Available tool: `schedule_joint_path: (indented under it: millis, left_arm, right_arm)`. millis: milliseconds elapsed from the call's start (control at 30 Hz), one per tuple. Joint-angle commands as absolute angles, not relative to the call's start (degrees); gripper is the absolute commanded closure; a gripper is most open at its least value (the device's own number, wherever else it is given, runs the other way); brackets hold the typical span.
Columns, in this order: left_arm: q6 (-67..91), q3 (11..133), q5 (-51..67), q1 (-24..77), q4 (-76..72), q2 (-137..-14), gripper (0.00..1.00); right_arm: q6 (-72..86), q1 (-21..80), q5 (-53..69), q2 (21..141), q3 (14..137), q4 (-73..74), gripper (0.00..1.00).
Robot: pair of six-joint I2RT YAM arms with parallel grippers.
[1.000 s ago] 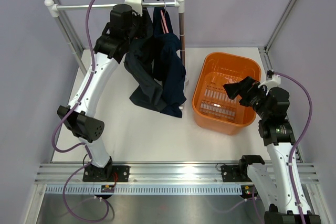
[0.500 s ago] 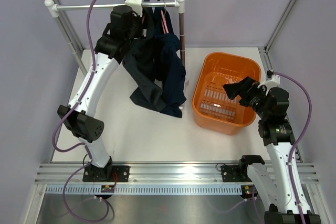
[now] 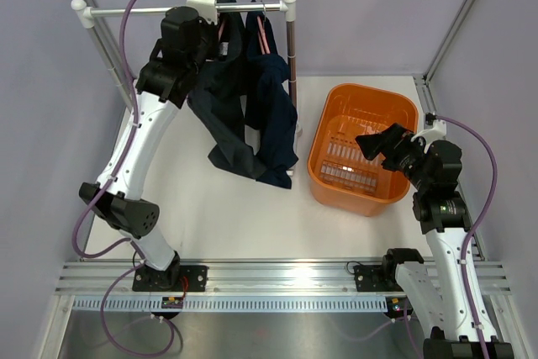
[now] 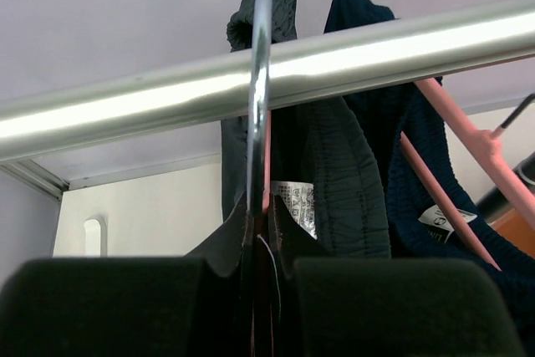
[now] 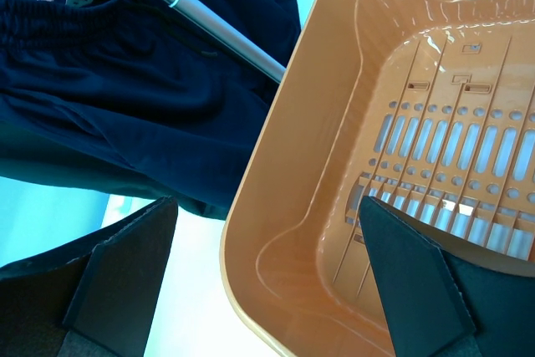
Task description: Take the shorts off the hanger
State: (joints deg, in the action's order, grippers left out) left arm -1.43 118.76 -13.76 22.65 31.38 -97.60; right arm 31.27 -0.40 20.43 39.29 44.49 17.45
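Observation:
Two dark navy shorts [image 3: 223, 115] [image 3: 273, 115] hang from hangers on the silver rail [image 3: 151, 11]. My left gripper [image 3: 220, 29] sits just under the rail, shut on the neck of the left hanger [image 4: 260, 81]; its metal hook rises over the rail [image 4: 125, 110]. The waistband of the shorts [image 4: 334, 173] is bunched behind it. A second, pink hanger [image 4: 456, 123] carries the other shorts [image 4: 401, 148]. My right gripper [image 3: 376, 142] hovers open over the orange basket [image 3: 363, 98], nothing between its fingers [image 5: 267, 202].
The rack's dark upright post [image 3: 292, 65] stands between the shorts and the basket. The basket rim [image 5: 276, 165] lies just below my right fingers, with shorts [image 5: 125, 98] to its left. Frame posts stand at the table's back corners.
My left gripper has shut on the hanger's neck and shifted up and to the left along the rail, dragging the left shorts with it. The right arm has barely moved.

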Motion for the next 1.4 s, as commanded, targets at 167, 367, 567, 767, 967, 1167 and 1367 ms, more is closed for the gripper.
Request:
schedule_joint_path:
  millis: [167, 367, 567, 767, 967, 1167, 1367]
  left_arm:
    - [3.77, 116.56, -13.71, 22.59, 32.43, -89.92, 1.00]
    - [6.76, 106.19, -12.05, 22.68, 32.61, -83.07, 1.00]
    - [7.47, 99.68, -10.90, 25.13, 38.14, -77.00, 1.00]
    - [8.26, 88.87, -13.27, 29.61, 41.66, -65.85, 1.00]
    - [10.81, 79.30, -11.61, 32.60, 44.73, -55.13, 1.00]
    - [11.51, 73.66, -9.85, 37.17, 48.34, -49.67, 1.00]
    - [12.83, 68.56, -6.60, 38.76, 49.92, -45.27, 1.00]
  right_arm:
    - [31.02, -0.62, 22.41, 39.02, 44.82, 14.24, 0.01]
    - [31.99, -0.62, 24.78, 38.94, 45.53, 13.98, 0.01]
    - [31.29, -0.53, 30.13, 40.07, 46.67, 14.06, 0.00]
    - [29.10, 3.76, 35.08, 42.89, 52.80, 18.44, 0.01]
    - [29.44, 20.35, 26.02, 47.89, 60.98, 21.27, 0.01]
    - [30.05, 34.88, 17.67, 55.71, 66.61, 20.84, 0.01]
    - [29.62, 49.55, 6.43, 66.17, 73.54, 21.70, 0.06]
